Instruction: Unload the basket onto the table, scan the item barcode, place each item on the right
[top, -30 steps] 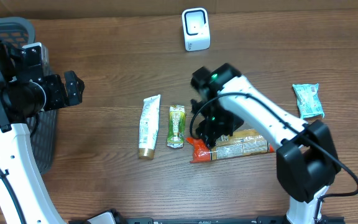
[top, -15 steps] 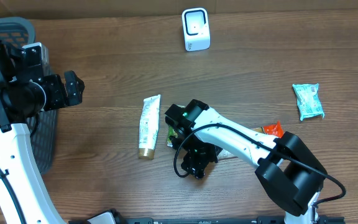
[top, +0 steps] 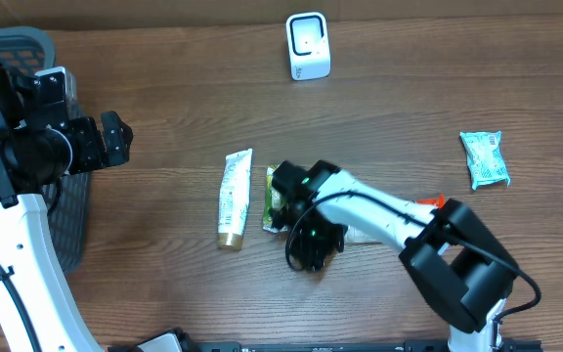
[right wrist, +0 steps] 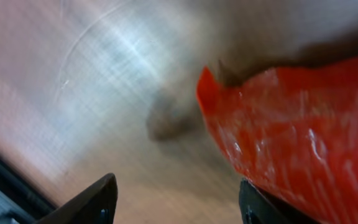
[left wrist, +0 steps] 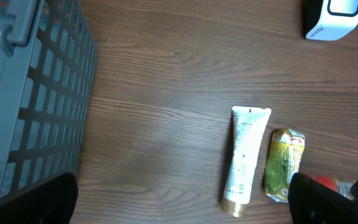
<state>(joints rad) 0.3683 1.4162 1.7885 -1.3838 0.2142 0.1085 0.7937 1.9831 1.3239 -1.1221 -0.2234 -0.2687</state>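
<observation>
Within the last second the right gripper [top: 311, 249] has swung off the packet's left end toward the near edge of the bench [top: 164, 78]. The packet [top: 436, 203] has shifted too: a red tip now shows nearer the right edge, the rest hidden under the arm. In the wrist view the right jaws stand apart with red wrapper crowding one side; whether they grip it I cannot tell. The left gripper [top: 106, 139] hangs at the left edge, jaws wide and empty. The scanner [top: 308, 46] sits at the far edge, well apart. The packet looks disturbed, not lifted, so a firm grip comes first.
</observation>
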